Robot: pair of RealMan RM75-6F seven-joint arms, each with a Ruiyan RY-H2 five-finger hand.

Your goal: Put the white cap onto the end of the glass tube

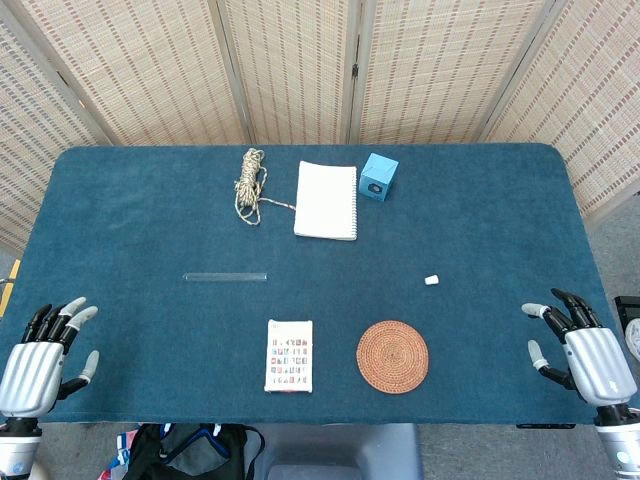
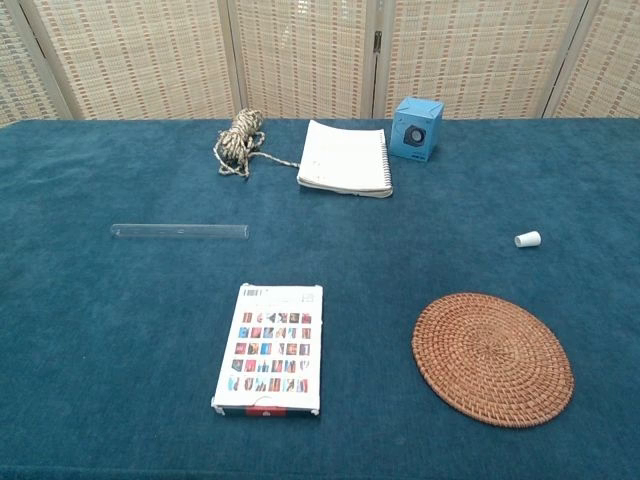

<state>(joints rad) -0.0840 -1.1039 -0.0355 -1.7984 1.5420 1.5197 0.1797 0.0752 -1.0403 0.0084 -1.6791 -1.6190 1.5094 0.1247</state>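
A clear glass tube lies flat on the blue table, left of centre, running left to right. The small white cap lies on its side far to the right of it, well apart. My left hand hovers above the table's near left corner, fingers spread, holding nothing. At the near right corner my right hand is likewise spread and empty. Neither hand shows in the chest view.
A woven round coaster and a printed card pack lie near the front. At the back are a coil of rope, a spiral notebook and a blue cube. Screens stand behind the table.
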